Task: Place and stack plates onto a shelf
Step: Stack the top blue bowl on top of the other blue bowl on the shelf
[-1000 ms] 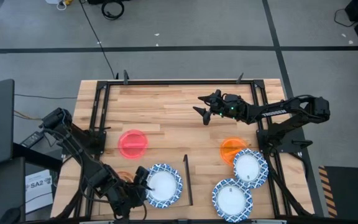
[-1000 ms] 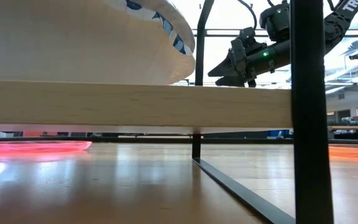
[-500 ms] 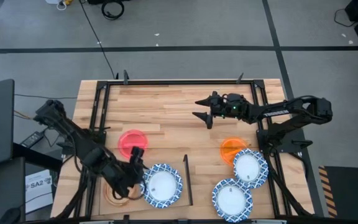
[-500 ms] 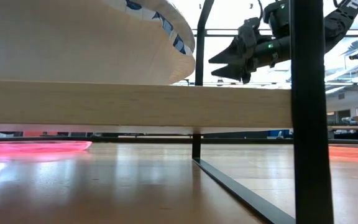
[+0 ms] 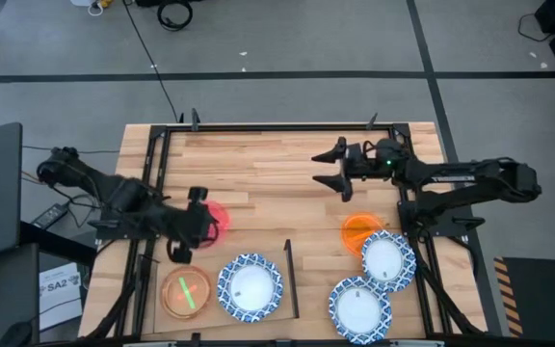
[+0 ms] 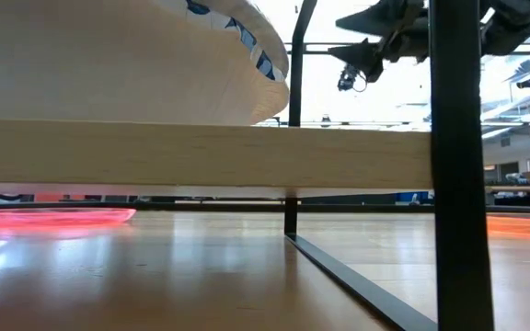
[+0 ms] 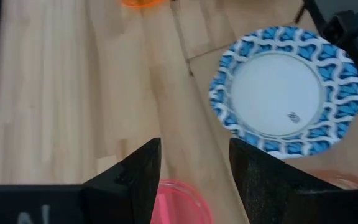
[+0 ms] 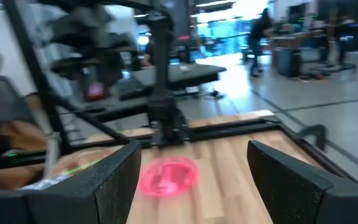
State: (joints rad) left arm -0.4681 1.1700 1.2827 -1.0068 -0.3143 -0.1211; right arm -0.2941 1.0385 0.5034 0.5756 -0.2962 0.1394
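My left end effector [image 5: 193, 224] has pulled back off the shelf [image 5: 273, 310] and now hangs over the red plate [image 5: 212, 214] on the bench [image 5: 258, 164], fingers spread, holding nothing. It leaves an orange plate with a green strip in it [image 5: 186, 292] on the shelf beside a blue-rimmed plate [image 5: 251, 286], so that drop looks done. Red plate is likely next. Right end effector [image 5: 333, 167] has lifted higher mid-bench, released; orange plate [image 5: 356, 229] and two blue-rimmed plates [image 5: 388, 260] still wait on the right

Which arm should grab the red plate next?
Left, probably. The left gripper is open and right beside the red plate, which shows between its fingers in the left wrist view. The right gripper, also open, hangs farther off over bare tabletop.
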